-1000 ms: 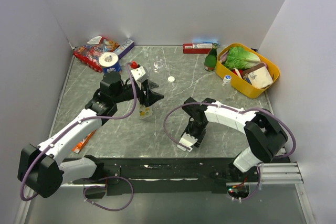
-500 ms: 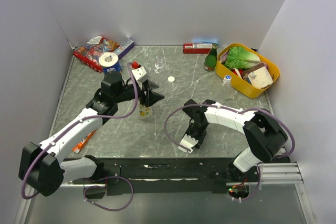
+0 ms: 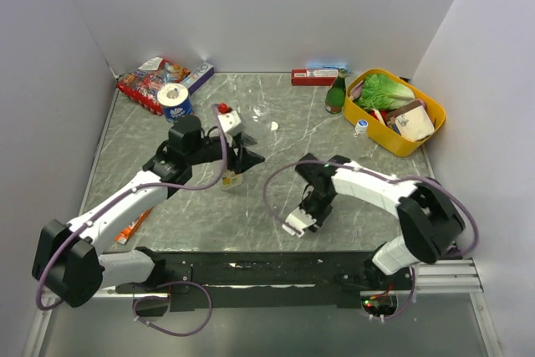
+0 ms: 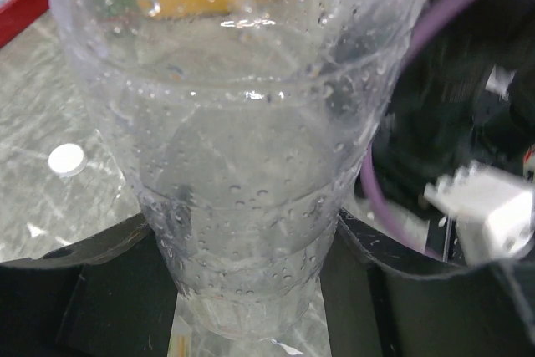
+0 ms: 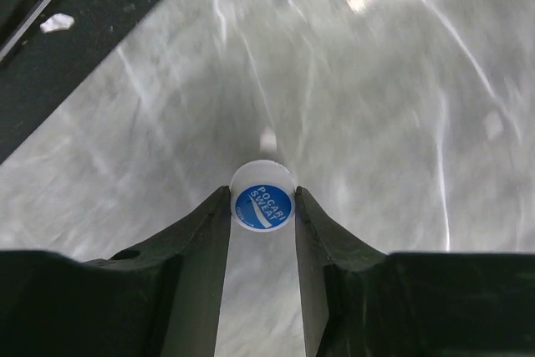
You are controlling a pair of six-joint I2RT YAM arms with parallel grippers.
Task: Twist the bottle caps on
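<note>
**Seat the cap level before you twist**

Your right gripper (image 5: 262, 200) is clenched on the blue cap (image 5: 262, 206). The cap is pinched by its rim at the very fingertips, with its printed top facing the wrist camera. Your left gripper (image 4: 234, 261) grasps the yellow-labelled bottle (image 3: 231, 176) around its lower body, well apart from the cap. Carry the cap over and set it flat on the neck, then turn; a tilted start would likely cross-thread
</note>
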